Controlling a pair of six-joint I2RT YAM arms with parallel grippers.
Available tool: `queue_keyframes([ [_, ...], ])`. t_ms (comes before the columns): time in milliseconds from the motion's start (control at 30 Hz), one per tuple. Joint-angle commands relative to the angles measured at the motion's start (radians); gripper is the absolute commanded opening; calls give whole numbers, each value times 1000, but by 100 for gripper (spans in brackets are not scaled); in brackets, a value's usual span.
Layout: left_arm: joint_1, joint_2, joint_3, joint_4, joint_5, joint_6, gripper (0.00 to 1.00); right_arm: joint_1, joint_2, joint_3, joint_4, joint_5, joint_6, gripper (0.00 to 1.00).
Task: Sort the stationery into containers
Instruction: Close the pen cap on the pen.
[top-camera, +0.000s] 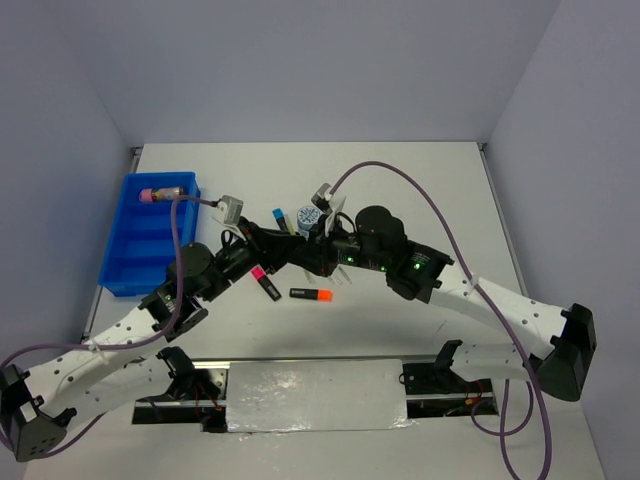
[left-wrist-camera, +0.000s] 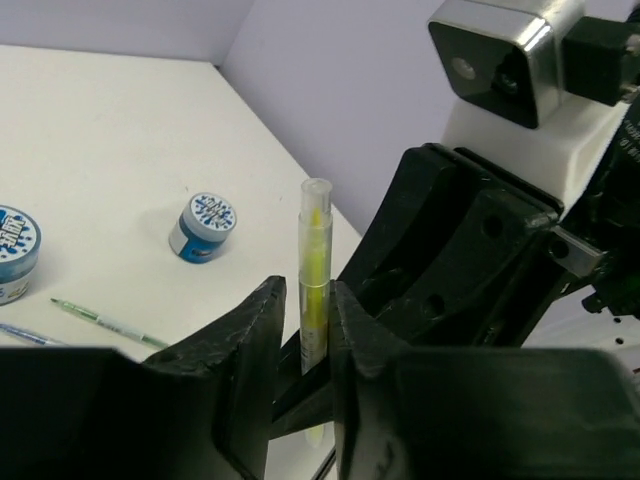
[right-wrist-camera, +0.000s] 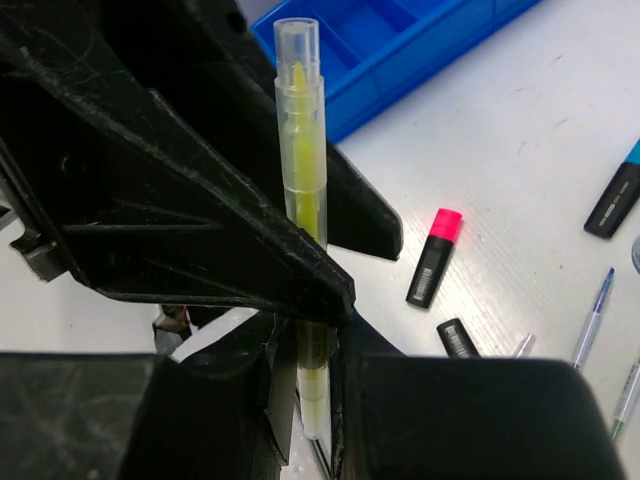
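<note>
Claws are meeting over the middle of the table (top-camera: 420, 190), both reaching around one yellow highlighter (right-wrist-camera: 300, 150) with a clear cap. The right claw (right-wrist-camera: 308, 352) is clamping the lower barrel and holding it upright in the air. The left claw (left-wrist-camera: 308, 300) is straddling the same barrel a little higher, crossing the right one at an angle. A thin dark gap is showing on one side of the barrel, so whether it is gripping or hanging loose I cannot tell.

Standing the highlighter on end is leaving room for two grips, one above the other, which is looking like a hand-over. That is making sense, I judge, because the blue compartment tray (top-camera: 128, 215) is sitting at the far left, on the left arm's side and apart from the highlighter. A pink tube (top-camera: 160, 193) is lying in its far compartment.

Other stationery is lying loose on the table: a pink-capped highlighter (top-camera: 265, 282), an orange-capped highlighter (top-camera: 311, 294), a blue-capped highlighter (top-camera: 281, 216), two small blue jars with patterned white lids and a thin pen (left-wrist-camera: 100, 322)
</note>
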Motion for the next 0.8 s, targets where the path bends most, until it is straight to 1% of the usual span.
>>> queue_keyframes([
  [0, -10, 21, 33, -104, 78, 15, 42, 19, -78, 7, 194, 8, 1, 0],
  [33, -10, 24, 34, -102, 81, 12, 42, 19, -79, 8, 186, 12, -2, 0],
  [67, -10, 27, 31, -93, 87, 8, 47, 19, -82, 10, 172, 16, -4, 0],
  [100, -10, 27, 25, -87, 94, 3, 48, 19, -84, 13, 168, 19, -4, 0],
  [333, -10, 9, -10, -23, 127, -29, 49, 19, -125, -25, 169, 31, 12, 0],
  [500, -10, -7, 1, -9, 134, -35, 55, 21, -145, -55, 171, 56, 18, 0],
  [533, -10, -16, 1, -9, 132, -32, 58, 19, -142, -53, 163, 58, 18, 0],
  [600, -10, -28, 5, -18, 106, -26, 61, 18, -137, -48, 157, 55, 16, 0],
  [700, -10, -40, 14, -24, 97, -17, 61, 21, -133, -55, 165, 47, 21, 0],
  [767, -10, -42, 28, -38, 94, -8, 57, 21, -131, -61, 169, 42, 27, 0],
])
